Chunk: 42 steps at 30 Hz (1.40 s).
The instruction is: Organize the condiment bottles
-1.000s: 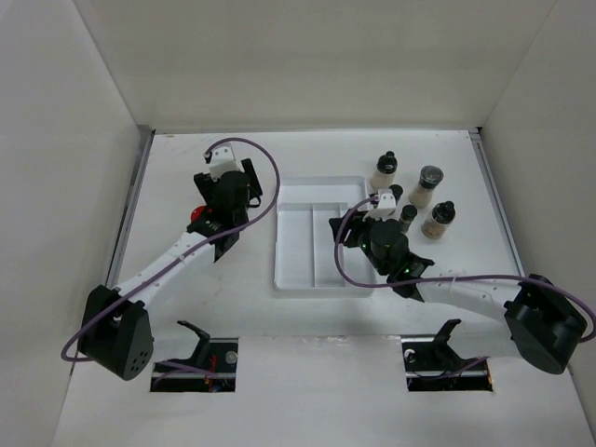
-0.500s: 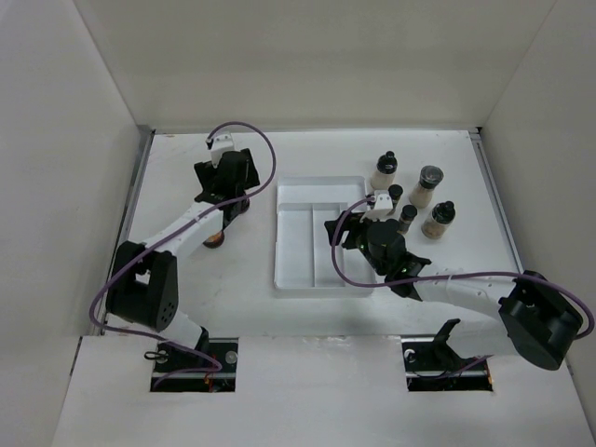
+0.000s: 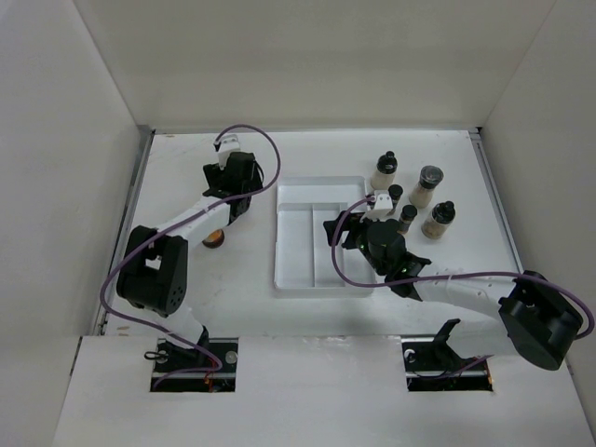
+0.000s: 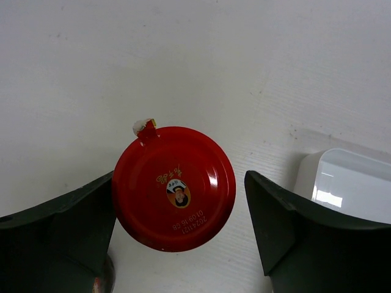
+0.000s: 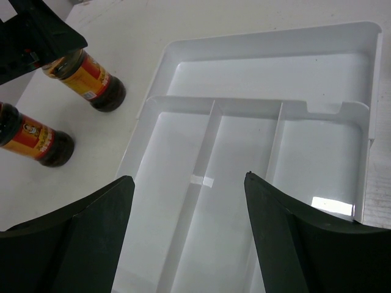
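While your right gripper (image 5: 186, 178) hangs spread and empty over the white tray (image 5: 366, 73), your left gripper (image 4: 179, 177), jaws parted, straddles a red-capped bottle (image 4: 174, 201) at the tray's ten o'clock. Squeeze off-centre and it may topple onto the second red-capped bottle (image 3: 213, 240).

Setting: robot lab booth | Evidence: plain white walls (image 3: 307, 65), white table (image 3: 233, 279)

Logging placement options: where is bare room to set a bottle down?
Every compartment of the tray is bare, as is the table along its near edge. Crowded: the dark-lidded bottles right of it, the red-capped bottles left.
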### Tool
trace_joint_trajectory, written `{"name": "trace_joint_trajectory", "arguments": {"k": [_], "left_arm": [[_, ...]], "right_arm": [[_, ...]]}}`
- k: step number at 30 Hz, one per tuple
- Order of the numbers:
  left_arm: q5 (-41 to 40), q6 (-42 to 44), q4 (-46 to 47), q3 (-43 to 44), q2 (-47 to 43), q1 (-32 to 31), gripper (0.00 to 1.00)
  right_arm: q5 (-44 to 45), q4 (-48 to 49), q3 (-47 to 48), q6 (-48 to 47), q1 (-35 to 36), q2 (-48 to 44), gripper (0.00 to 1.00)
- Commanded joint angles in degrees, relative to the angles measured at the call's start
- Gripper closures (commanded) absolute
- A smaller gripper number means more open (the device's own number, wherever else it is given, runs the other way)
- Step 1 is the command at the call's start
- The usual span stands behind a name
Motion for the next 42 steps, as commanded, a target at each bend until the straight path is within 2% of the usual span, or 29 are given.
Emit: {"name": "trace_joint_trajectory", "arguments": {"k": [1,6,10,12,22,27,32,42], "left_arm": [[0.55,-1.53,1.17,1.30,0.42,-0.03,0.23],[0.73,-1.54,1.70,0.95,0.86,-0.12,0.34],[1.52,-0.92,2.14,1.39,0.25,-0.64,0.51],[1.52,-0.75,3.19,1.39,-1.07,-1.08,0.56],[0.73,1.28,5.04,2.44,-11.35,-1.96,0.59],[1.95,1.45,6.09,4.46,-12.68,-6.70,0.59],[3.27,2.15,8.03,9.29,-8.12,-10.66,0.59],[6.35,2.86,9.26,19.14,5.15,-12.77,0.59]], "right_arm": [[-0.71,2.94,0.97,0.38,0.17,-0.94,0.20],[-0.80,2.94,0.96,0.73,-0.10,-0.68,0.19],[-0.80,2.94,0.79,0.81,-0.45,-0.50,0.19],[-0.80,3.11,0.70,0.73,-0.45,-1.03,0.19],[-0.10,3.38,0.18,0.99,-1.15,-1.47,0.20],[2.63,4.60,-2.11,2.74,-2.38,-4.81,0.19],[2.28,4.87,-3.16,4.15,-3.70,-6.30,0.19],[2.19,4.26,-3.52,4.86,-4.84,-6.65,0.20]]}}
